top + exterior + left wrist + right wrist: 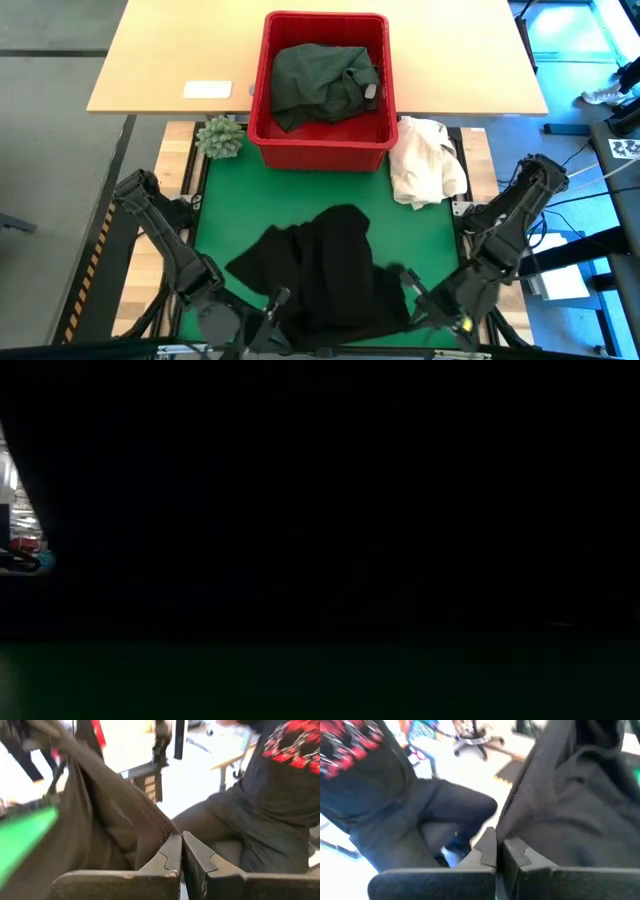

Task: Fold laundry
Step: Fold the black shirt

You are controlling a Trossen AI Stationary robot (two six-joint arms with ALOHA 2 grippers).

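Note:
A black garment [325, 265] lies crumpled on the green mat [240, 200], toward the table's near edge. My left gripper [275, 300] is at its near left part and my right gripper [410, 282] at its near right part; both are shut on the cloth. The low view is almost wholly covered by dark cloth [320, 510]. A dark green garment [322, 85] lies in the red basket [322, 150] at the mat's far edge. My left gripper pinches a bunched fold of the black garment [159, 834] between its two fingers; the cloth runs up and away from them in creases. One layer or several, I cannot tell. My right gripper pinches the garment's cloth [514, 827] between its two fingers, and the cloth spreads away from them in soft folds.
A cream-white cloth heap [425, 160] lies right of the basket, and a small green plant [220, 137] stands left of it. A light wooden table [180, 50] with a white object [207, 90] lies behind. A seated person [270, 810] shows beyond the table's near edge in both wrist views.

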